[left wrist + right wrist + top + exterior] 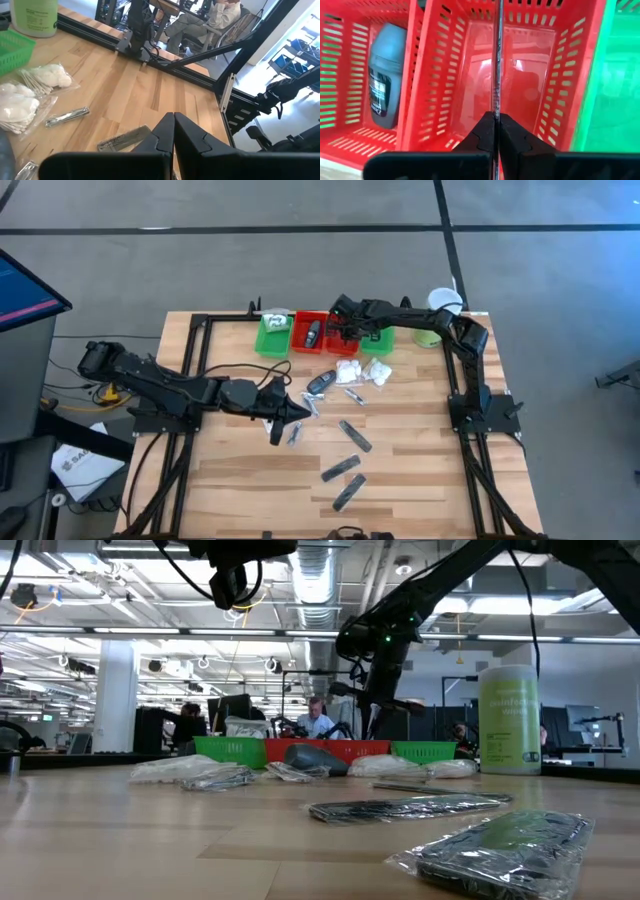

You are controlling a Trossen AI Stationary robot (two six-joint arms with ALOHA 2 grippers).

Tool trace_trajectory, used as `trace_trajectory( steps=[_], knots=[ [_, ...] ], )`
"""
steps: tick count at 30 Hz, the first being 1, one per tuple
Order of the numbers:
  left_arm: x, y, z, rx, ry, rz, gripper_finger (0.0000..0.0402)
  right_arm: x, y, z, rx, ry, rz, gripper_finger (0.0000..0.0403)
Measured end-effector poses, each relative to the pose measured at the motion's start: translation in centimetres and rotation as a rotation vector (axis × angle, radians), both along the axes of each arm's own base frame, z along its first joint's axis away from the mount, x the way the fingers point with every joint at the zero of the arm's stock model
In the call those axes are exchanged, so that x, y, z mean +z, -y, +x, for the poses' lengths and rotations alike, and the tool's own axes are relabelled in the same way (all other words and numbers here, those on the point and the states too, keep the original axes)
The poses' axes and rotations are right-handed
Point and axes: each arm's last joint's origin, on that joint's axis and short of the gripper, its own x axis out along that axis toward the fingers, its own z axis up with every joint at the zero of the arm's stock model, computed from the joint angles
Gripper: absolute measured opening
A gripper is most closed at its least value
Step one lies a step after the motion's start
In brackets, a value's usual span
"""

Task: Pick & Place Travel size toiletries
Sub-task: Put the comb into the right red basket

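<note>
A wooden worktop [250, 480] carries a row of small plastic mesh trays along its far edge: a green tray [272, 336] holding white pieces, a red tray [309, 332] holding a dark oval toiletry [383, 82], a second red tray [507, 75], and another green tray [378, 340].

The right gripper [345, 330] hovers over the second red tray with its jaws closed on a thin, clear-wrapped item [496, 60] that hangs straight down into the tray. The wrapping is too edge-on to tell what is inside. This placing looks nearly done; only the release is left.

The left gripper [283, 420] is raised near the middle of the worktop, jaws closed and holding nothing visible, just beside a small silvery wrapped piece [296, 434].

Most of the sorting appears still ahead. Loose on the worktop, near the trays, lie white soft packets [360, 371], a black oval piece [320, 384] and small silvery tubes [354, 395]. Towards the near edge lie 3 dark grey flat bars in clear wrap [342, 470], well apart from the trays.

A tall pale green canister with a white lid [437, 313] stands at the far right corner, close behind the right arm. The loose packets crowd the space in front of the trays, so they may be brushed when either arm reaches there. A seated person shows in the room beyond the worktop.
</note>
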Motion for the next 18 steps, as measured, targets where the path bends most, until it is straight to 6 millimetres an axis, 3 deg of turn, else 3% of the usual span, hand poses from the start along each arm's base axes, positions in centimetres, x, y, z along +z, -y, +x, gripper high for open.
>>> trace_trajectory(
  steps=[13,18],
  knots=[
    [0.02,0.0,0.0,0.0,0.001,-0.001,0.0002,0.11,-0.09,0.34,0.041,0.017,-0.019,0.0012],
    [0.02,0.0,0.0,0.0,0.001,-0.001,0.0002,0.11,-0.09,0.34,0.053,0.013,-0.021,0.0039]
  ],
)
